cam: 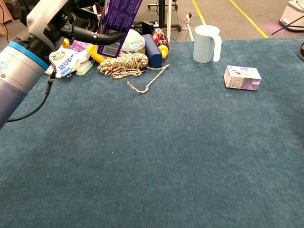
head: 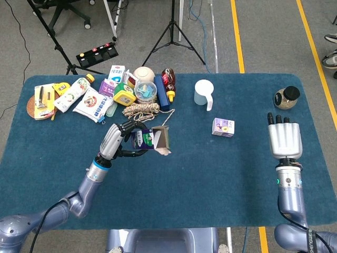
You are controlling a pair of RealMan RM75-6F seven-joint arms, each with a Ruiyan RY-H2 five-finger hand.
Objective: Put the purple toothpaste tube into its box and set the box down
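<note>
Above blue-carpeted bench [head: 221, 174], left hand [head: 113, 141] grips purple cardboard toothpaste box [head: 150, 138], open flap end facing head camera. Right hand [head: 284, 138] empty, fingers extended, near right edge.

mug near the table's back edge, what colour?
Pale blue. The mug shows best in the chest view, standing upright with its handle on the right.
</note>
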